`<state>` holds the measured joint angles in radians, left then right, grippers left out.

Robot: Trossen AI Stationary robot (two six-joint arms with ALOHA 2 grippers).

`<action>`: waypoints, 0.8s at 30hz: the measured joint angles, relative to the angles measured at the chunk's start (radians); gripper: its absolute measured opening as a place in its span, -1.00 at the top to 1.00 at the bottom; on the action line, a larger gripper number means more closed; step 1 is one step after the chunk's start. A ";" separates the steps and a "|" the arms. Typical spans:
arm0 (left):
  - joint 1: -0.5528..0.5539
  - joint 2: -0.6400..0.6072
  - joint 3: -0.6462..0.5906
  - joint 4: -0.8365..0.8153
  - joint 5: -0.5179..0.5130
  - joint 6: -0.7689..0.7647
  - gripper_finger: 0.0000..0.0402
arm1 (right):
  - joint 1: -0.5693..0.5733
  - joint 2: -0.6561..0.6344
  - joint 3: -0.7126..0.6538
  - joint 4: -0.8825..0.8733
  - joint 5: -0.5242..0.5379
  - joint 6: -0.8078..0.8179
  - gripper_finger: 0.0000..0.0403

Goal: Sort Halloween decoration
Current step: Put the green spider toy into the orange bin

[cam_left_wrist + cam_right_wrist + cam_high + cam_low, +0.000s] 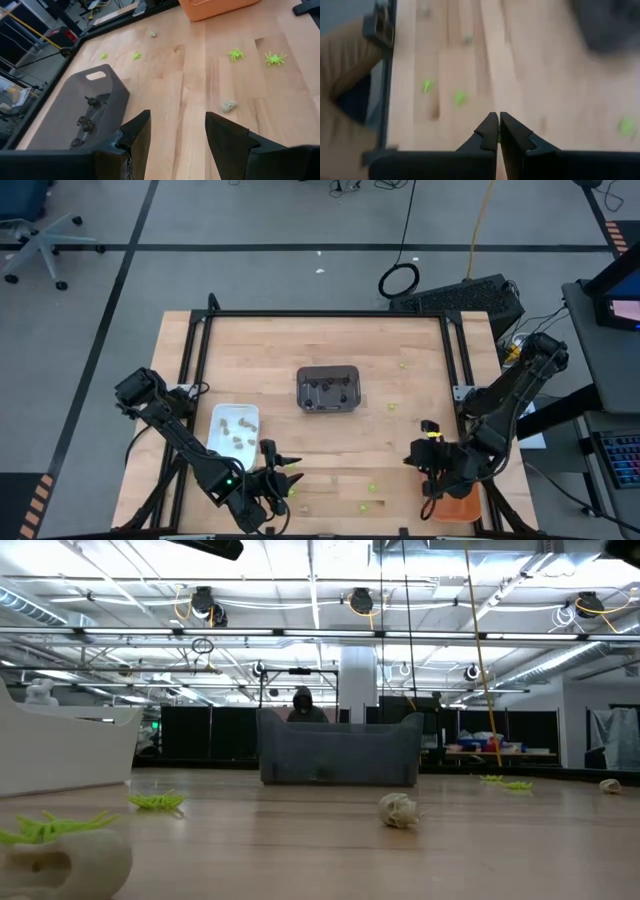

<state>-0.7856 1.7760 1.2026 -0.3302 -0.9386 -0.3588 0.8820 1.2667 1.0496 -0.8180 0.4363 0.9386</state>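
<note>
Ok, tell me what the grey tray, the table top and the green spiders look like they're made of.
Grey tray: looks like moulded plastic, matt, with rounded corners and a cut-out handle slot.
Table top: wood, likely butcher-block, with visible grain and joined strips under a smooth pale finish.
Green spiders: probably soft plastic or rubber, going by the uniform lime colour and thin moulded legs; I can't be sure.

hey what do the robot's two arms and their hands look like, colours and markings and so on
Both arms are dark, jointed, black links. The left hand has a small green light on the wrist behind it; its two fingers are black, flat, tapering wedges. The right hand carries a yellow-orange mark near the wrist, with matching black pointed fingers.
</note>
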 joint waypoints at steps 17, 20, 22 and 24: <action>0.000 0.000 0.000 0.000 0.030 -0.002 0.08 | 0.171 0.089 0.000 -0.319 -0.200 0.587 1.00; 0.000 0.000 0.000 0.000 0.030 -0.002 0.08 | 0.180 0.133 0.000 -0.339 -0.256 0.634 1.00; 0.000 0.000 0.000 0.000 0.030 -0.002 0.08 | 0.181 0.159 0.000 -0.351 -0.286 0.653 0.99; 0.000 0.000 0.000 0.000 0.030 -0.003 0.08 | 0.181 0.182 0.000 -0.364 -0.301 0.675 0.96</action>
<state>-0.7856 1.7760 1.2026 -0.3305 -0.9089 -0.3614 1.0634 1.4488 1.0496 -1.1820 0.1357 1.6133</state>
